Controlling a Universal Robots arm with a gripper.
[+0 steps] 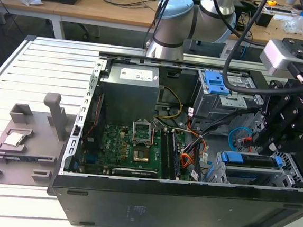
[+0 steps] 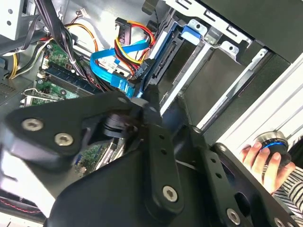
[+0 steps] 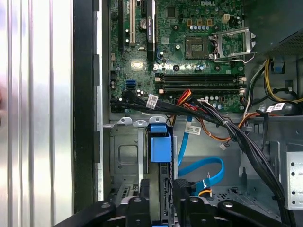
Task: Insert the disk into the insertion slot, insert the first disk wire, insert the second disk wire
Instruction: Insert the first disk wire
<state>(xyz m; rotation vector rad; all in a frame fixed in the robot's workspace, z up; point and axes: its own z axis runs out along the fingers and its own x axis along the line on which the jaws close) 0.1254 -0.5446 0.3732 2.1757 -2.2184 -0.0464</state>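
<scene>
Silver arm (image 1: 220,8) has pale-blue joint caps (image 1: 174,10) and black, screw-studded gripper (image 1: 269,148).

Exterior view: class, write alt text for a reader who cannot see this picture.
A robot's black pincer hangs just above a blue-framed disk sitting in a silver drive cage, at the exterior view's right of an open computer case. A green circuit board lies inside it, and the case rests on a slatted metal table.
</scene>
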